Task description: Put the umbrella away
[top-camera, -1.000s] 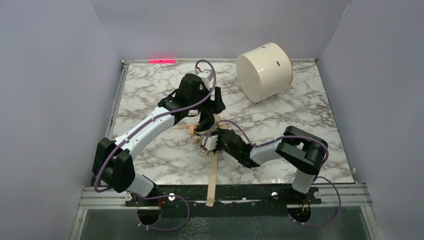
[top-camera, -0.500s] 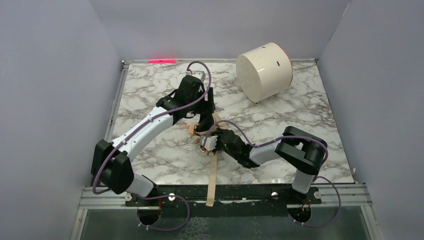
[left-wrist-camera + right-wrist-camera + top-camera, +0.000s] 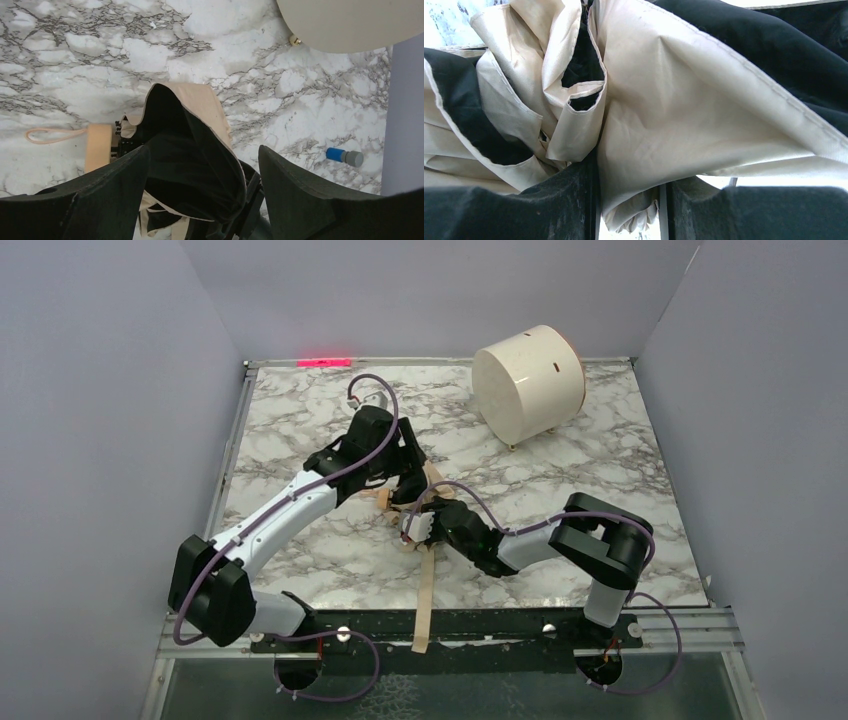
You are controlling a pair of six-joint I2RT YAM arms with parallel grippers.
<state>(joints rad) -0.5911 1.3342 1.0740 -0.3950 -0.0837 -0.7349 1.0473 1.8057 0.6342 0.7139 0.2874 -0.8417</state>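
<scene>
The beige umbrella (image 3: 385, 498) lies crumpled at the table's middle, mostly hidden under both grippers. Its long tan strap (image 3: 425, 595) runs over the near edge. My left gripper (image 3: 408, 465) is open. In the left wrist view its fingers (image 3: 100, 200) straddle a raised fold of the umbrella (image 3: 190, 165), beige outside and black inside, with the gripper (image 3: 205, 150) apart from it. My right gripper (image 3: 418, 525) is shut on the umbrella. In the right wrist view beige fabric (image 3: 664, 110) is pinched in the gripper (image 3: 633, 186).
A white cylindrical drum (image 3: 528, 383) lies on its side at the back right, and its rim shows in the left wrist view (image 3: 350, 20). A small blue-capped object (image 3: 342, 156) lies by the right wall. A strap loop (image 3: 50, 134) lies on the marble.
My left arm has swung left and nearer, bringing its open gripper lower over the umbrella. My right gripper has kept its hold and barely moved.
</scene>
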